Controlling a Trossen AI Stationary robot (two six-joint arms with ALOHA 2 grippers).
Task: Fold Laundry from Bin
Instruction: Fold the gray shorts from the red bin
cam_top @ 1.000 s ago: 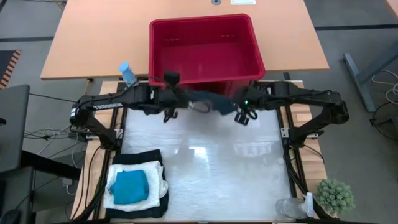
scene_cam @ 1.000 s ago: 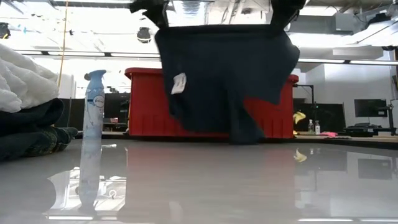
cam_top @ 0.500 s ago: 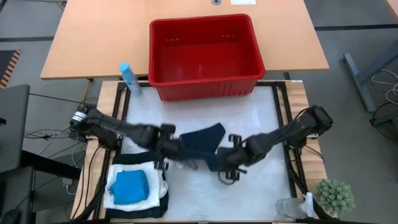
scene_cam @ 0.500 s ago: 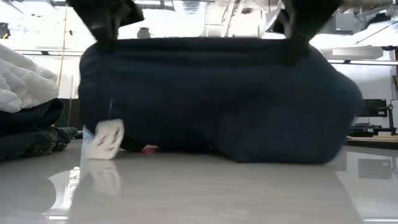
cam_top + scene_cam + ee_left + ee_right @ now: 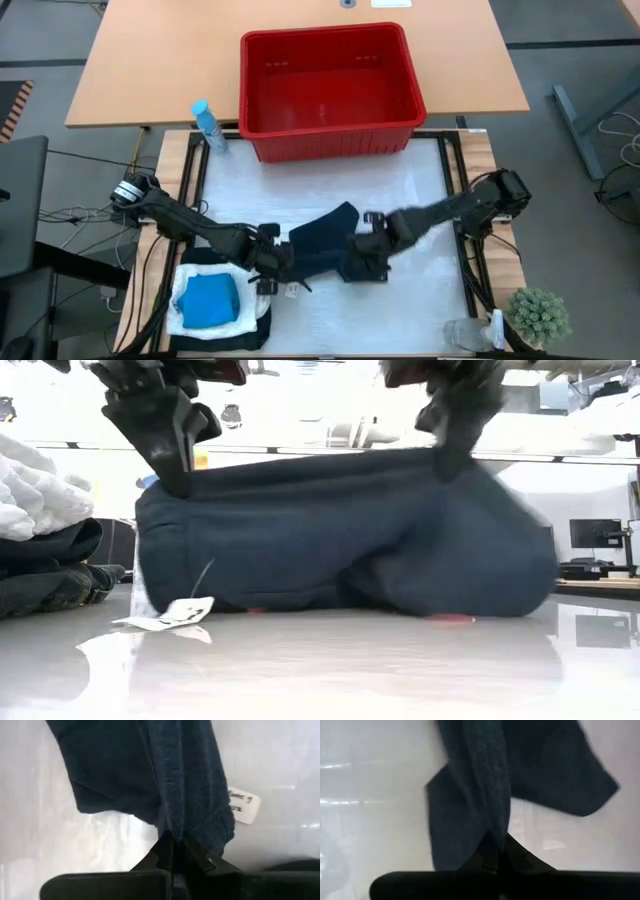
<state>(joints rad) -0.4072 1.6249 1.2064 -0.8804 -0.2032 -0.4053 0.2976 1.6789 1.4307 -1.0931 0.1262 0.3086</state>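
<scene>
— Where was the dark navy cloth garment (image 5: pixel 322 243), and which way did it run?

— On the white tabletop (image 5: pixel 420 290), stretched side to side between the arms, one corner pointing toward the empty red plastic bin (image 5: pixel 328 90) behind it.

— And the jaws?

— The left gripper (image 5: pixel 268 268) and right gripper (image 5: pixel 366 262) were each clamped tight on its upper edge. The folded stack topped by a bright blue cloth (image 5: pixel 208 298) sat near-left.

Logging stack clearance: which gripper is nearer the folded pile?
Left. The left gripper grips the dark garment beside the folded pile; the right gripper holds the garment's far end.
</scene>
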